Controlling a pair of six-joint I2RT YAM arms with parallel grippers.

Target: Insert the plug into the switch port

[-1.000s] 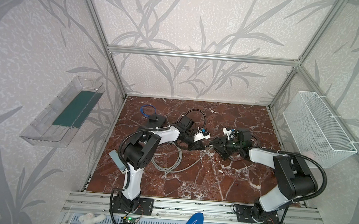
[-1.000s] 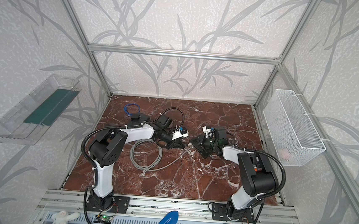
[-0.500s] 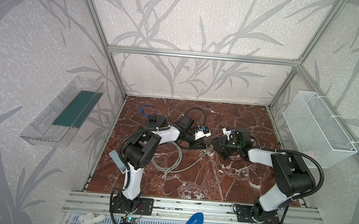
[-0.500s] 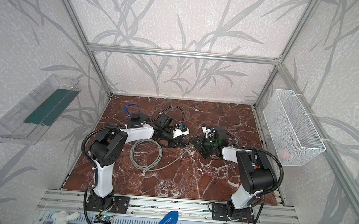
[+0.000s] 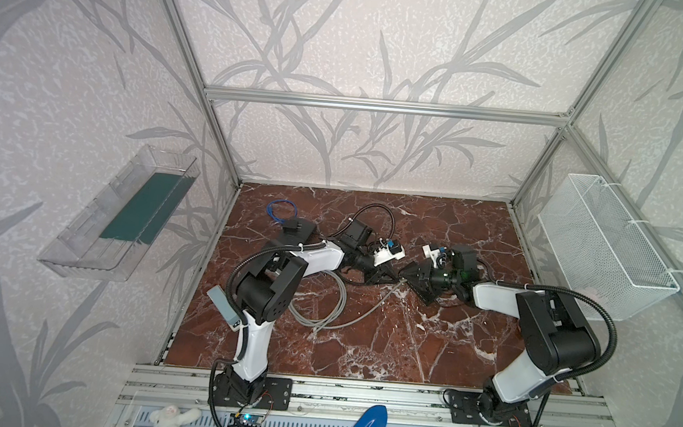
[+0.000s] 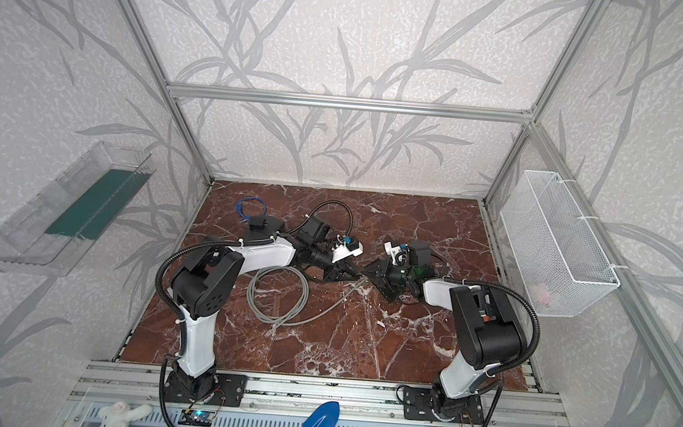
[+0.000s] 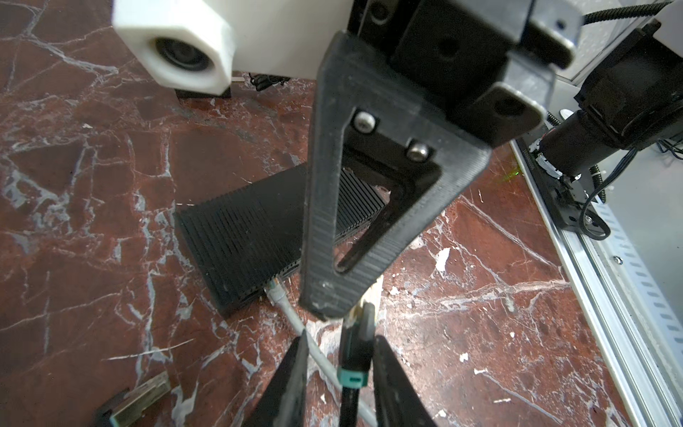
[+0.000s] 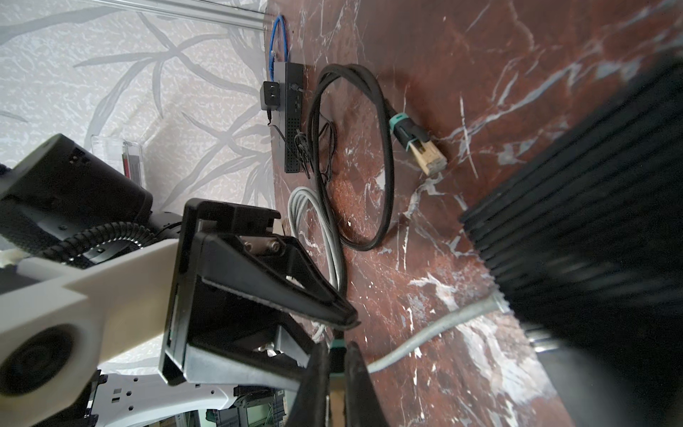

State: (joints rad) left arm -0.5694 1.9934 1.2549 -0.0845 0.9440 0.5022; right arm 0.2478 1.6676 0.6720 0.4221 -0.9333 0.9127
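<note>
Evenly ribbed, seemingly matte black switch (image 7: 240, 236)

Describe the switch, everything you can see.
The switch is a black oblong box with a finely ribbed top, metal or hard plastic by its look. It lies flat on the marble table, near the middle in both top views. Dark sockets line its low front face; a grey cable is plugged into one near a corner.
</note>
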